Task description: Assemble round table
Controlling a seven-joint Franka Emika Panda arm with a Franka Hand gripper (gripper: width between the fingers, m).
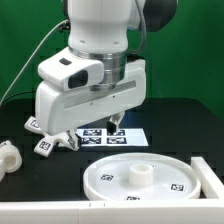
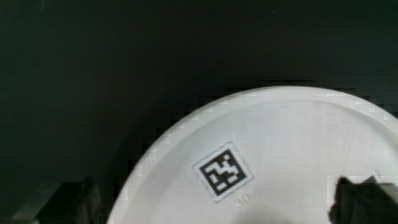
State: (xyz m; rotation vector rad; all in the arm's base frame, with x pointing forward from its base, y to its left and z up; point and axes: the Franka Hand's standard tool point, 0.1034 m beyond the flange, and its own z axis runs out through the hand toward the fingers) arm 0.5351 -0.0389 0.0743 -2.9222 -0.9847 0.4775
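Exterior view: my gripper (image 1: 115,123) hangs over the marker board (image 1: 104,136), near the disc (image 1: 140,180), which lies flat with its hub up. The leg (image 1: 8,158) and cross base (image 1: 46,145) sit apart at that view's left. Wrist view: fingers (image 2: 71,200) spread, holding nothing, with the disc's rim and one tag (image 2: 224,170) below. Judgement: I am moving away from the disc. The next move is to the exterior view's left, toward the leg and cross base.

White disc (image 1: 165,182), black-and-white square tag (image 2: 222,171); white marker board (image 1: 105,137), black tags; black table (image 1: 175,135).

White arm (image 1: 95,30), black cable (image 1: 33,55), dark jaws
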